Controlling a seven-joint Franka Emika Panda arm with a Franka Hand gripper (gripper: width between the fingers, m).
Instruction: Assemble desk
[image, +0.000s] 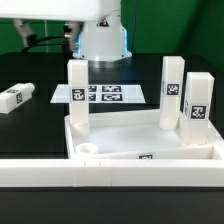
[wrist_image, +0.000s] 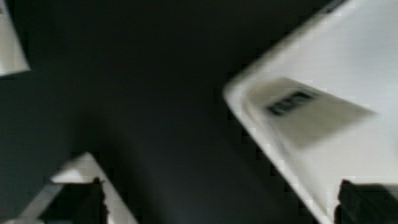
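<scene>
**On the black table: desk partly built**

Tabletop lies flat with three legs upright at its corners. A fourth leg lies well apart, toward the exterior view's left. Gripper jaws stand apart, holding nothing.

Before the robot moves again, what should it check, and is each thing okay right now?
1. Jaws open, holding nothing: ok.
2. Three standing legs upright in the tabletop: ok.
3. Those legs fully tight: cannot tell.
4. Fourth leg lying free on the black table: ok.
5. Empty corner socket unblocked: ok.
6. Jaws over the fourth leg: not ok; the wrist view shows a tabletop corner.
</scene>
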